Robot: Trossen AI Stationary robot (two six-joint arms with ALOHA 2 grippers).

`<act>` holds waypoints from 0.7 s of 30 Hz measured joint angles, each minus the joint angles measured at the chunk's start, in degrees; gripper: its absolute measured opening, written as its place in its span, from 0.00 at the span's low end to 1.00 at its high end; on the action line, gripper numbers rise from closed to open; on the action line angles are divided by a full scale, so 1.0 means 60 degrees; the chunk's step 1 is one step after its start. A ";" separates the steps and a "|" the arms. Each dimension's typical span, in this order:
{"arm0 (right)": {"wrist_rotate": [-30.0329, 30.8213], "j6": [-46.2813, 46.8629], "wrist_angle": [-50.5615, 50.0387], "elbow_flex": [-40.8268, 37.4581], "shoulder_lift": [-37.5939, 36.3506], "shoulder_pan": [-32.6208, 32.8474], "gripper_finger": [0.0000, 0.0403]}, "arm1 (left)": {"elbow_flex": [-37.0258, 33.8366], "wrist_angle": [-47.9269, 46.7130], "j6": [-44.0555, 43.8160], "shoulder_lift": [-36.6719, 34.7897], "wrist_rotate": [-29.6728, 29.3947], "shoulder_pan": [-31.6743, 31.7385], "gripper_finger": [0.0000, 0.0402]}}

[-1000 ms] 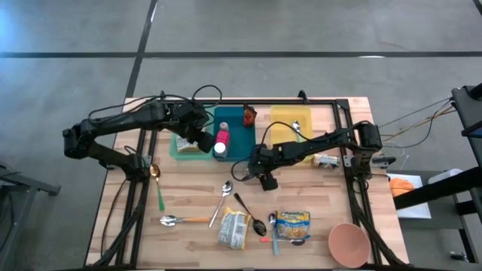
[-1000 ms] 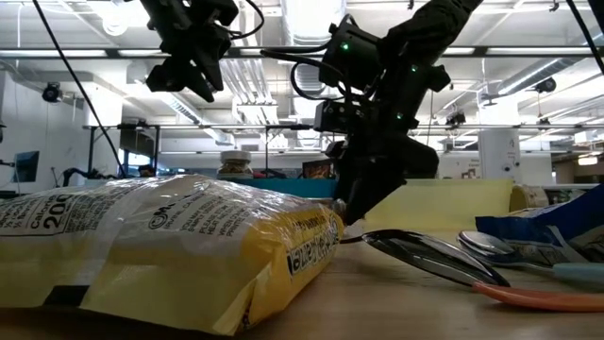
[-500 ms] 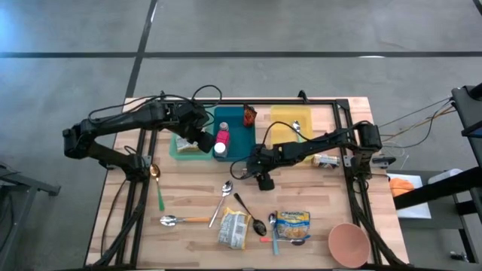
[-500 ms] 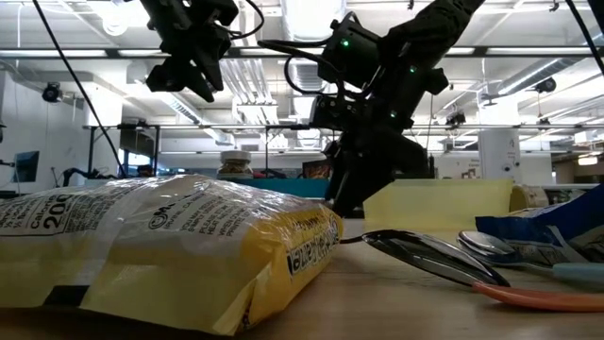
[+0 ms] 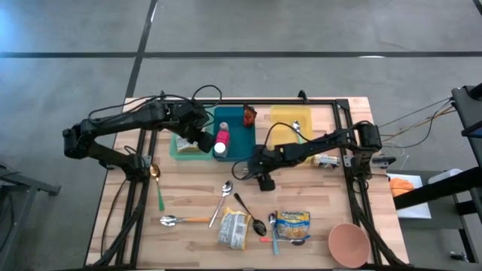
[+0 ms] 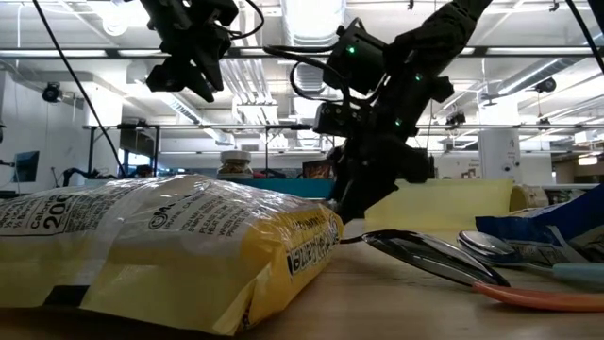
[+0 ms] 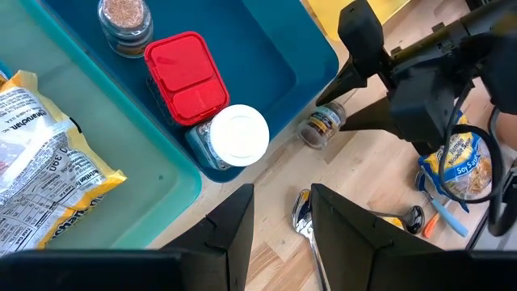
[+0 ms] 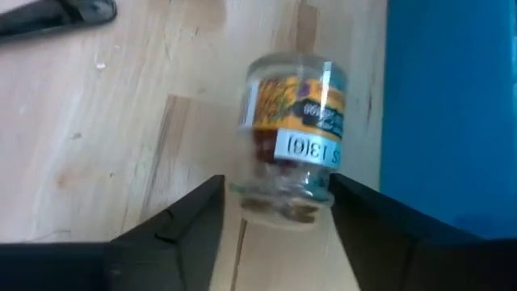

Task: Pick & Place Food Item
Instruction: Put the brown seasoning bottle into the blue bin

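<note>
High view: your right gripper sits low beside the blue tray; your left gripper hangs over the trays. Right wrist view: a small jar lies on the wood by the tray, fingers spread either side, not clamping. Left wrist view: your fingers stand apart, holding nothing.

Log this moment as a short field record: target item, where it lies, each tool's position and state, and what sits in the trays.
target: small glass spice jar with yellow label
location: lying on its side on wooden table, beside dark blue tray
right tool: open, fingers either side of jar, not gripping
left tool: raised above trays, holding nothing
blue tray: red-lidded container, white-capped jar
teal tray: yellow food bag
</note>
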 joint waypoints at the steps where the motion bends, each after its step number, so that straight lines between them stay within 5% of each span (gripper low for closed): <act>1: 0.0000 0.0029 0.0109 -0.0086 0.0000 0.0000 0.48 | 0.0000 0.0000 -0.0004 0.0000 0.0000 0.0000 0.32; 12: -0.0005 0.0994 0.0242 -0.0253 -0.0004 0.0007 0.12 | 0.0000 0.0000 -0.0011 0.0000 0.0000 0.0000 0.32; 16: -0.0007 0.1586 0.0149 -0.0253 -0.0004 0.0004 0.11 | 0.0000 -0.0004 -0.0015 0.0000 0.0000 0.0002 0.32; 21: -0.0004 0.2701 -0.0254 -0.0246 -0.0036 0.0004 0.24 | 0.0000 -0.0004 -0.0011 0.0000 0.0000 0.0000 0.32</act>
